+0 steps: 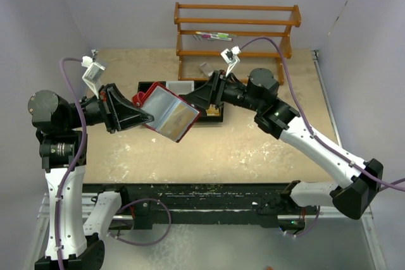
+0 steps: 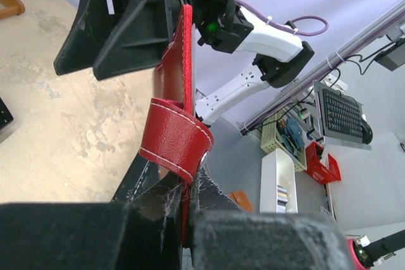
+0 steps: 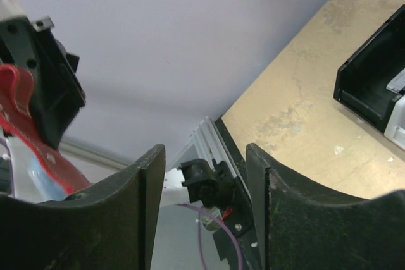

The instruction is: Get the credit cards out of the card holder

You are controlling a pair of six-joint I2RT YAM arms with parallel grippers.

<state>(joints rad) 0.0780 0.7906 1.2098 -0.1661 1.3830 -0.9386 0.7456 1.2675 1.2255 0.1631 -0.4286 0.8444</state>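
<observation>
From above, the card holder (image 1: 166, 115) is being held open over the tabletop (image 1: 253, 150), clamped at its left edge in the left hand (image 1: 144, 118). Its long axis is being pointed to the front right, past the right hand (image 1: 201, 98), the nearer one to the sleeved credit cards (image 1: 180, 117).

In the left wrist view, the red leather is being pinched edge-on.

In the right wrist view, the right hand's fingers are being held apart and empty, with the holder off to their left.

No legible writing is being shown.
</observation>
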